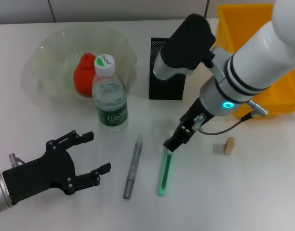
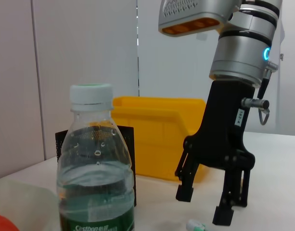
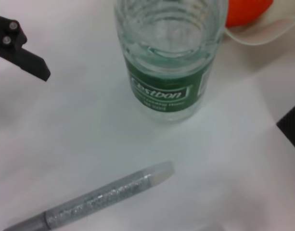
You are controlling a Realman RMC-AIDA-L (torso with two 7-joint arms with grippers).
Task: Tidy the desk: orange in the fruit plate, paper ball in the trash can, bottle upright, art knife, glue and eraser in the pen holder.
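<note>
- While the right arm is working at mid-desk, the left gripper [image 1: 87,156] is resting nearest the robot, low on its own side, fingers spread wide and holding nothing
- Just beyond it, two long items are lying side by side on the desk [image 1: 51,211]: the grey glitter glue [image 1: 133,167] and the green art knife [image 1: 165,173], near each other but apart
- Hanging right over the far end of the art knife is the right gripper [image 1: 175,141], its jaws parted and empty as the left wrist view is showing [image 2: 207,207]; whether a fingertip is already touching the knife I cannot tell
- Judging by that, the step in hand is picking up the art knife: the fingers should be straddling the slim body across its width, settling low enough to catch it against the desk, then closing squarely so it is not swivelling or squirting out
- Off to the right, the small tan eraser [image 1: 228,145] is waiting well apart from the knife
- Farther back, the bottle [image 1: 109,94] is already standing upright, so the arm should be steering clear of it
- Behind that, the orange [image 1: 84,74] is sitting in the fruit plate [image 1: 46,53], and the black mesh pen holder [image 1: 159,72] is standing partly hidden by the right arm
- Farthest right, the yellow bin [image 1: 238,24] is sitting; no paper ball is showing
</note>
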